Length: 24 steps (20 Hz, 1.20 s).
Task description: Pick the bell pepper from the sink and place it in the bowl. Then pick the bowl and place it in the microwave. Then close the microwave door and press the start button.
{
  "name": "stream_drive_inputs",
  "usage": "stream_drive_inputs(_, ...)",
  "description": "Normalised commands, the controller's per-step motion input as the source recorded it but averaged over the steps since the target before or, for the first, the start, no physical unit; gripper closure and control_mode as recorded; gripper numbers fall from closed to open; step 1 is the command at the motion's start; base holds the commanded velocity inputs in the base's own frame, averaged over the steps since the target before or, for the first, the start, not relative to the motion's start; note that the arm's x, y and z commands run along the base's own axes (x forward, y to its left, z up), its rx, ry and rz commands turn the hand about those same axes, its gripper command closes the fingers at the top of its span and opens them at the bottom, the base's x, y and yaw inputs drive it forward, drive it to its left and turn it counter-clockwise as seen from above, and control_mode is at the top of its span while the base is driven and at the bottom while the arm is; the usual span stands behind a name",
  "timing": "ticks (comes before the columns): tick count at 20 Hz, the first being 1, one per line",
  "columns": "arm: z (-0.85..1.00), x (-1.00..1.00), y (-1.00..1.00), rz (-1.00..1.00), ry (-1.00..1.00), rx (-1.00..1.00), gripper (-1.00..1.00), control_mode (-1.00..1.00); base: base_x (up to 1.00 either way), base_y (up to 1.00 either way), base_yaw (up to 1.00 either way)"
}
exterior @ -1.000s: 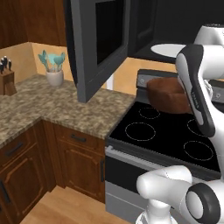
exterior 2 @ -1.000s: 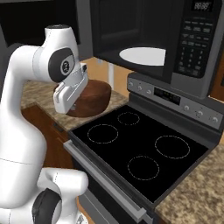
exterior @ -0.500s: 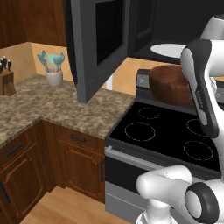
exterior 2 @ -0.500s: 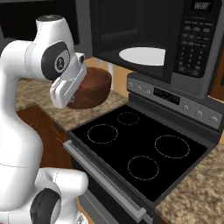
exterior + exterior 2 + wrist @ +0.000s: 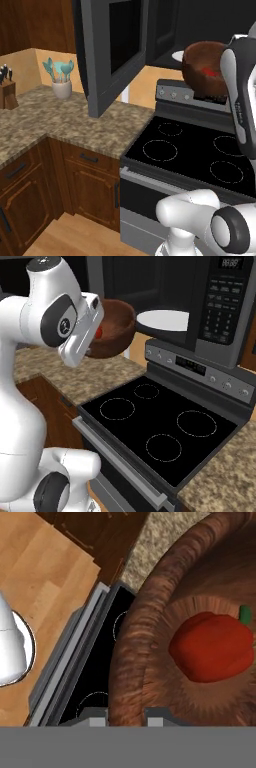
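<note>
Bell pepper (image 5: pixel 212 647) lies inside the bowl (image 5: pixel 150 632), whose rim the tool (image 5: pixel 127 712) clamps; microwave (image 5: pixel 200 301) placement, door-closing and start remain.

- Bowl (image 5: pixel 150 637): dark reddish-brown, streaked like wood grain.
- Pepper (image 5: pixel 212 647): red, green stem.
- Microwave (image 5: pixel 220 306): black, white turntable plate (image 5: pixel 162 320).
- Door (image 5: pixel 112 50): dark grey, dark glass.
- Stove (image 5: pixel 160 431): black, thin white burner rings.
- Counter (image 5: pixel 65 120): speckled brown-beige granite.
- Cabinets (image 5: pixel 90 185): brown wood.
- Utensils (image 5: pixel 59 70): teal, in a pale crock.
</note>
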Motion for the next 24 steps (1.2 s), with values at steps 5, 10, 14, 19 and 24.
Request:
stream_drive_inputs(5, 0.24, 0.39, -0.24, -0.15, -0.3, -0.02, 1.0, -1.0, 0.0, 0.0, 0.0)
stream_drive_inputs(10, 0.02, 0.5, -0.39, -0.13, -0.16, 0.0, 1.0, -1.0, 0.0, 0.0, 0.0)
stream_drive_inputs(14, 0.0, 0.69, -0.36, -0.1, -0.13, 0.0, 1.0, -1.0, 0.0, 0.0, 0.0)
stream_drive_inputs(19, 0.1, 0.7, -0.28, 0.0, 0.0, 0.01, 1.0, -1.0, 0.0, 0.0, 0.0)
stream_drive_inputs(24, 0.15, 0.55, -0.31, 0.0, 0.0, 0.07, 1.0, -1.0, 0.0, 0.0, 0.0)
